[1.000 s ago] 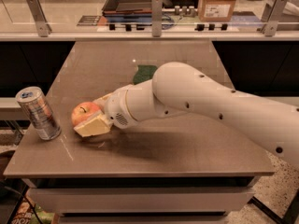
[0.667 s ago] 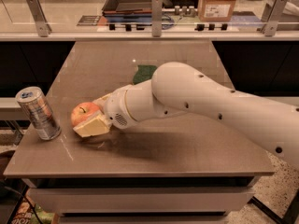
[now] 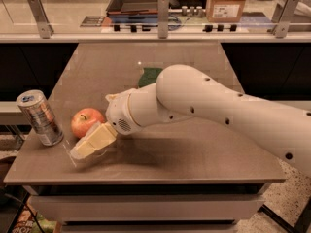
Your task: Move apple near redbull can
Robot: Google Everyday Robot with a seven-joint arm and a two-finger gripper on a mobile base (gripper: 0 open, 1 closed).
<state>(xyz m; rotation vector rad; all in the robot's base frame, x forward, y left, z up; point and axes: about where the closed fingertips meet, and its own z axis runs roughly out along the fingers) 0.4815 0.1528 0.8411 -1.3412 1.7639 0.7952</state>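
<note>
The red-orange apple [image 3: 87,122] sits on the brown table [image 3: 194,154] near its left edge. The silver redbull can [image 3: 40,118] stands upright just left of the apple, with a small gap between them. My gripper [image 3: 89,138] is at the apple's right front side, low over the table. Its pale near finger [image 3: 93,142] lies apart from the apple, towards the table's front. The far finger is hidden behind the apple and the wrist. The gripper is open and holds nothing.
A green sponge [image 3: 148,75] lies further back on the table, partly hidden by my arm [image 3: 204,106]. A rail with metal posts [image 3: 163,11] runs behind the table, with a tray and a cardboard box [image 3: 227,1] beyond it.
The near finger has swung away from the apple towards the table's front, so the apple is let go and rests on the table. The can has not moved.
</note>
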